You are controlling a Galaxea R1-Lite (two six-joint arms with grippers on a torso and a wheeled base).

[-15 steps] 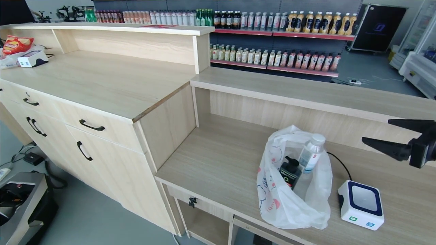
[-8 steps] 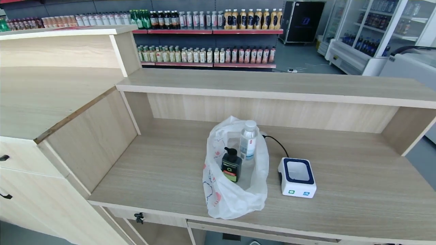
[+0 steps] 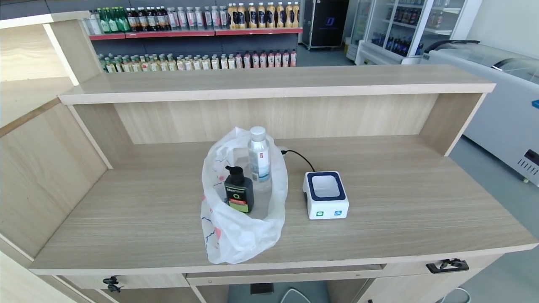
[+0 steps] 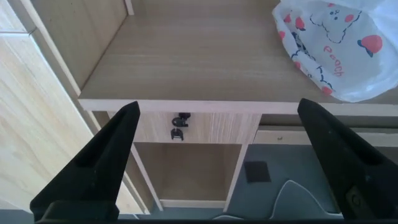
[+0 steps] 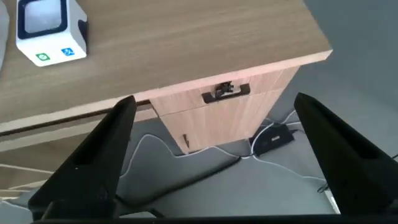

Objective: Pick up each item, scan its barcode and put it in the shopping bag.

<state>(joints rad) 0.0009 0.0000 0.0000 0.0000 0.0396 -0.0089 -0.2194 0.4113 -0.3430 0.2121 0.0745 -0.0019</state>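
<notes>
Head view: shopping bag (image 3: 236, 240) sits mid-counter (image 3: 400, 202), mouth open. Scanner (image 3: 325, 194) is just beside it on the robot's right, with its cable running behind the bag.

Count: one bag, one scanner, two items. Both items stand inside the bag, black pump bottle (image 3: 238, 195) in front and clear water bottle (image 3: 258, 155) close behind it.

Left gripper (image 4: 217, 109) and right gripper (image 5: 214, 99) are both spread wide and holding nothing, low off the counter's front edge.

My read: you're between items, and these two are already bagged. Your next move is to locate another item before any reach. If none turns up, call the task finished. Keep both arms off the bag's loose rim.
</notes>
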